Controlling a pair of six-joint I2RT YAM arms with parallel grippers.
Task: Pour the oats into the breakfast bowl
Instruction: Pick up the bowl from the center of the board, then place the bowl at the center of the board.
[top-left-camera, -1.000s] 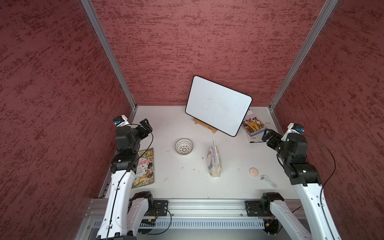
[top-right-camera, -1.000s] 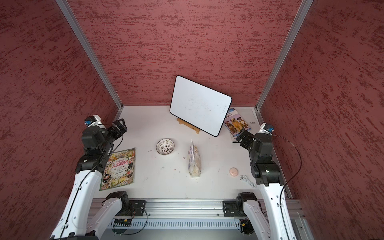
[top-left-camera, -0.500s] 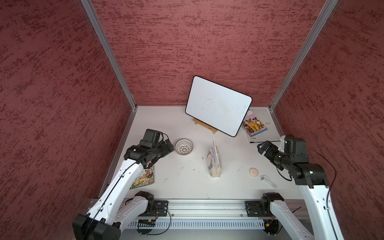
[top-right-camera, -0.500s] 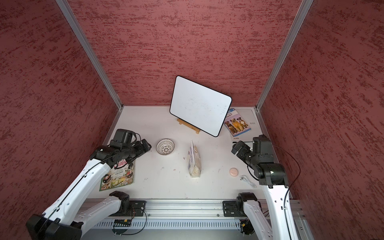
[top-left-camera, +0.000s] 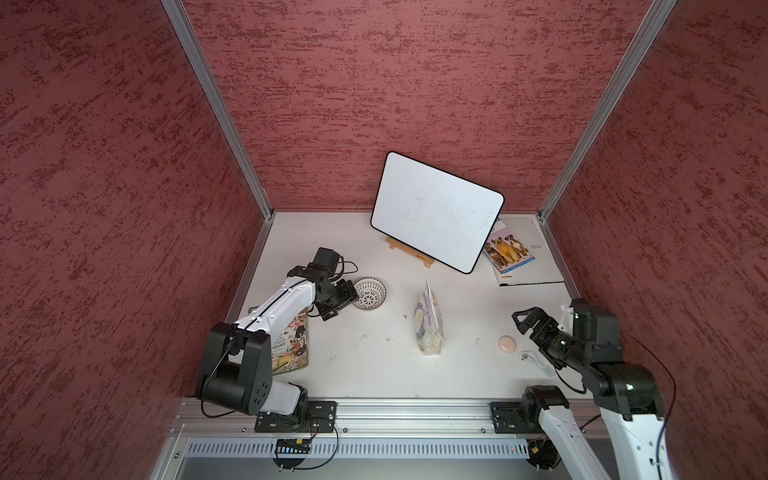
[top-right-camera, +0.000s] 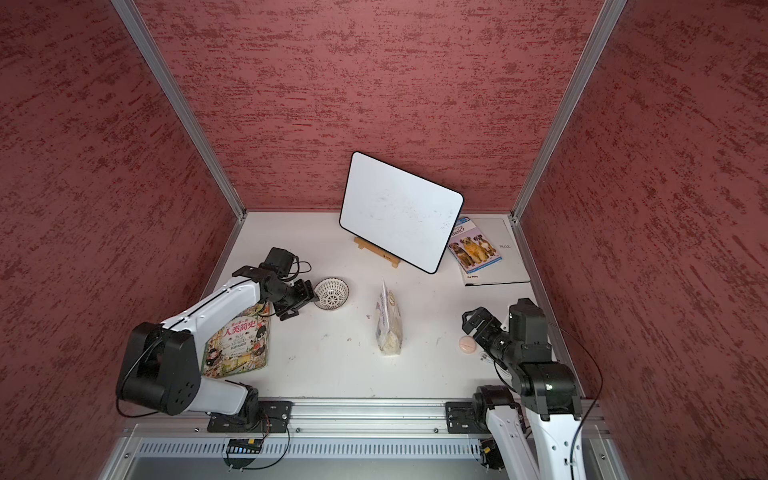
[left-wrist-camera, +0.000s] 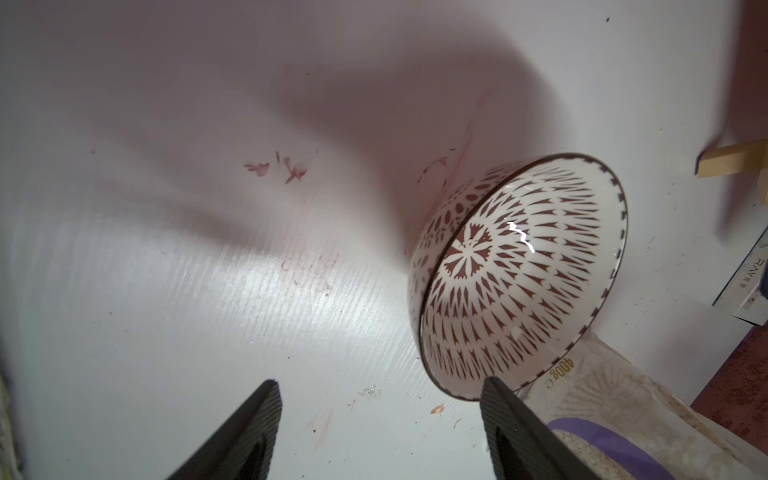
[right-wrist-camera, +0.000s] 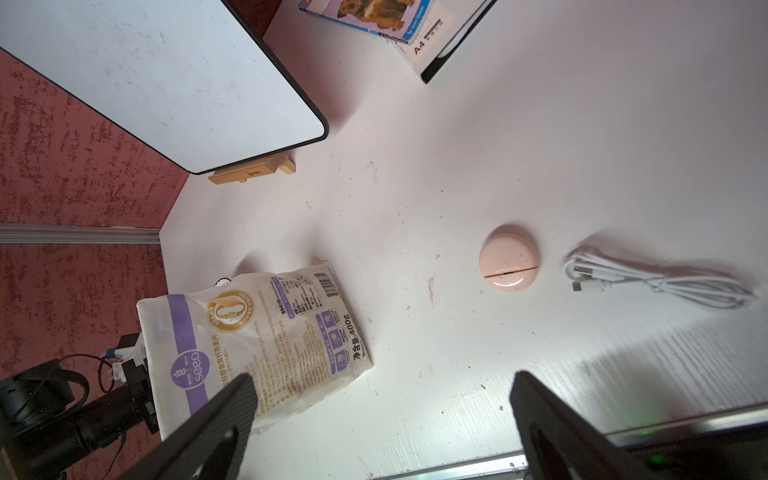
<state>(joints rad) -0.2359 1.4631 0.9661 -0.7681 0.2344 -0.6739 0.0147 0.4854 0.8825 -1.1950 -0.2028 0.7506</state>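
Note:
The breakfast bowl (top-left-camera: 369, 293) (top-right-camera: 331, 293), white with a dark lattice pattern, stands left of the table's middle. My left gripper (top-left-camera: 345, 301) (top-right-camera: 305, 297) sits low at its left side. In the left wrist view the left gripper (left-wrist-camera: 380, 395) is open over bare table, and one fingertip (left-wrist-camera: 496, 390) overlaps the rim of the bowl (left-wrist-camera: 519, 274). The oats pouch (top-left-camera: 428, 328) (top-right-camera: 389, 328) (right-wrist-camera: 257, 345) stands upright mid-table, with pale flakes at its bottom. My right gripper (top-left-camera: 525, 320) (right-wrist-camera: 382, 395) hovers open at the right, well clear of the pouch.
A whiteboard (top-left-camera: 436, 212) on a wooden stand is at the back, with a dog book (top-left-camera: 508, 249) beside it. A pink disc (top-left-camera: 507, 344) and a white cable (top-left-camera: 536, 363) lie under the right arm. A magazine (top-left-camera: 291, 345) lies under the left arm.
The left arm has swung from the left wall down to the bowl, and its jaws have narrowed a little. The right arm has dropped and reached inward over the disc and cable.

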